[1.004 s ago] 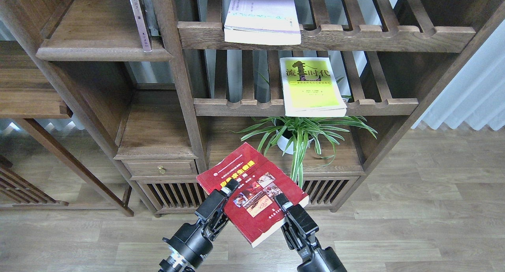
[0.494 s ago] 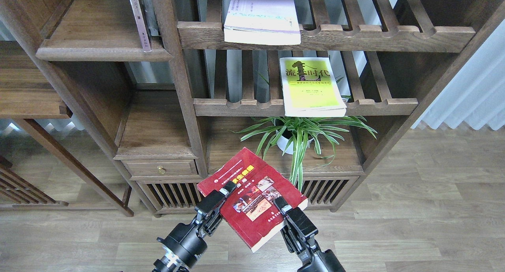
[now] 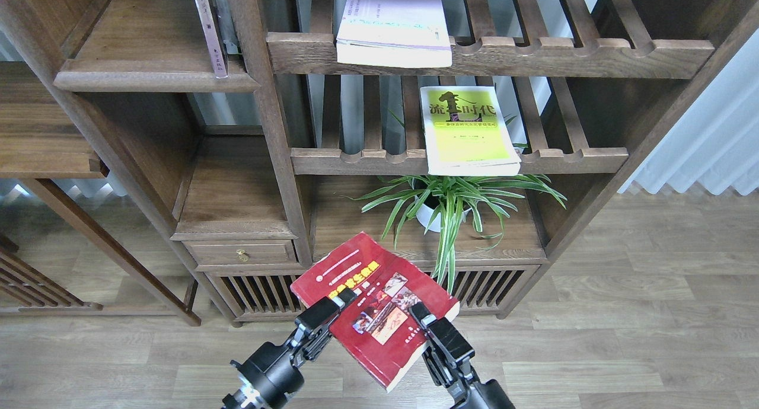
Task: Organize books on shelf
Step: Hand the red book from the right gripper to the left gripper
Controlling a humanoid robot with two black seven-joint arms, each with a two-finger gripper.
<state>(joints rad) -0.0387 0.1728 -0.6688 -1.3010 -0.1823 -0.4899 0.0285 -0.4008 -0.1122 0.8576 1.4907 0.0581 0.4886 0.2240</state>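
The dark red book [image 3: 367,296], with photos and a yellow title, is held in the air in front of the cabinet's base, tilted. My left gripper [image 3: 337,301] is shut on its left edge and my right gripper [image 3: 420,313] is shut on its right edge. The lime-green book [image 3: 468,130] lies flat on the middle slatted shelf. The white-lavender book [image 3: 392,26] lies flat on the upper slatted shelf, overhanging its front. The solid-board shelf [image 3: 148,80] is at the upper left, far above both grippers.
A thin book [image 3: 209,29] stands on the solid shelf beside the upright post [image 3: 267,118]. A potted spider plant [image 3: 450,204] sits just behind the red book. A lower solid board [image 3: 234,219] tops a small drawer [image 3: 242,255]. There is wood floor to the right.
The red book has sunk a little toward me and turned, showing more of its title. Both arms have drawn back and down; the left moved slightly left.
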